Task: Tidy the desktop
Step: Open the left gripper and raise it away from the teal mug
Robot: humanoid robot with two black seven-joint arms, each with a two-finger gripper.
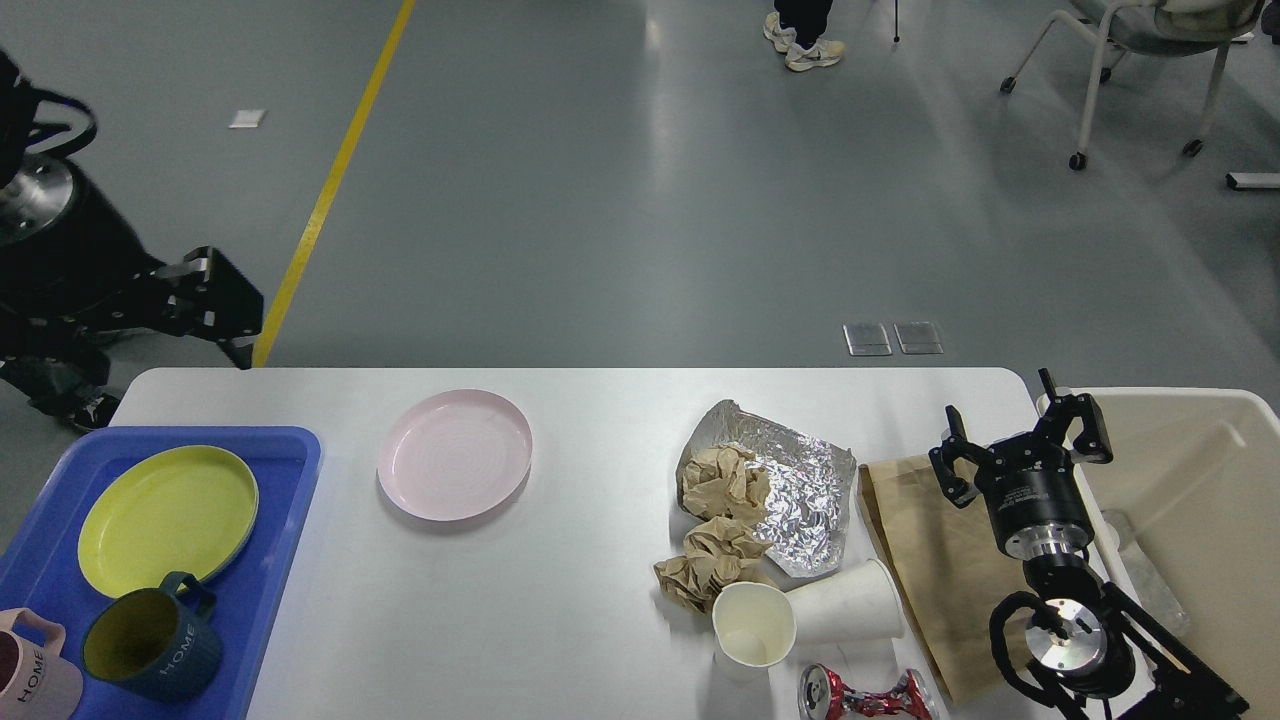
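Note:
The white desktop [580, 600] holds a pink plate [455, 468], a sheet of foil [800, 490], two crumpled brown paper wads [722, 482] [705, 565], two paper cups, one upright [754, 625] and one lying on its side [850, 602], a crushed red can [865, 695] and a flat brown paper bag [935, 560]. My left gripper [222, 305] is raised off the table's far left corner, open and empty. My right gripper [1017, 440] is open and empty, over the bag's right edge beside the bin.
A blue tray [285, 520] at the left holds a yellow plate [168, 517], a dark mug [150, 650] and a pink mug [30, 680]. A beige bin [1200, 470] stands at the right with a clear bottle inside. A person's feet and a chair are on the floor beyond.

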